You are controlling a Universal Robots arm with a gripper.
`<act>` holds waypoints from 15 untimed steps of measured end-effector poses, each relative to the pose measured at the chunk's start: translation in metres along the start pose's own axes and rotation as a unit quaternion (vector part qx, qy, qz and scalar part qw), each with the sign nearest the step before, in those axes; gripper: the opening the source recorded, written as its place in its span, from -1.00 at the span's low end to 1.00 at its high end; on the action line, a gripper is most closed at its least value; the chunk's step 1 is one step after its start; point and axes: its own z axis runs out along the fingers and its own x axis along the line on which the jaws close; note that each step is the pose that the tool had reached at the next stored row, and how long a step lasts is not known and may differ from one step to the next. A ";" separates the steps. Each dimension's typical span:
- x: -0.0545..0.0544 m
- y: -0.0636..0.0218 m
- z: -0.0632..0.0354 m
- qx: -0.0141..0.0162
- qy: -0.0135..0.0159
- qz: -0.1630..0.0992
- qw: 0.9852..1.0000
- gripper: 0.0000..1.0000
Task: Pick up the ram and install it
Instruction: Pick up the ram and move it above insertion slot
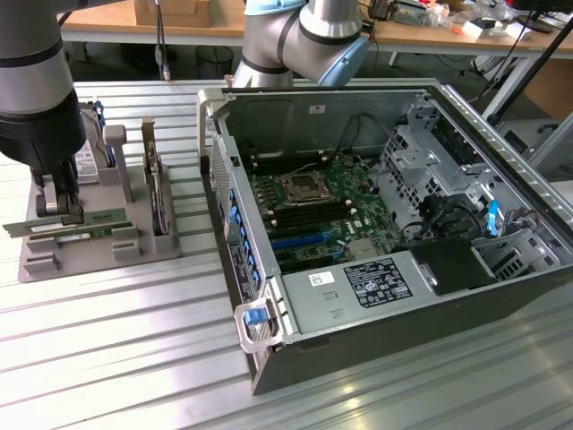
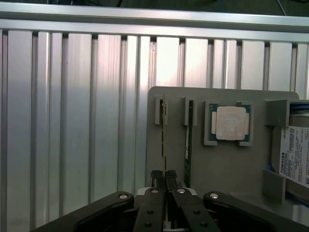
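**Figure: gripper at the parts tray, with the open computer case alongside.** My gripper (image 2: 164,178) is clenched on the ram (image 2: 164,140). Its two fingers press the flat faces of the board near its middle. The stick is seen edge-on. It hangs long edge down above the grey tray (image 2: 217,169), with its ends clear of the brackets.

I judge that the tray holds its sticks upright for this reason: the fingers can straddle the thin board from above, and the contact edge stays low and free for a slot. A second stick (image 2: 188,140) stands just beside it and parallel, apart from the fingers. Beyond that lie the square processor (image 2: 232,123) in its own recess and then the hard drive (image 2: 295,154).

The tray sits on the ribbed metal table (image 1: 134,340) at the exterior view's left, with the arm over it. The open case (image 1: 269,116) lies on its side at the exterior view's right, well apart, so the motherboard (image 1: 322,210) faces up, presumably for access from above. As far as I can tell, the ram is already lifted clear of the tray.
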 end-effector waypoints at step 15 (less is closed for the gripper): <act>0.000 0.0007 -0.0147 0.000 0.000 0.000 1.000 -0.74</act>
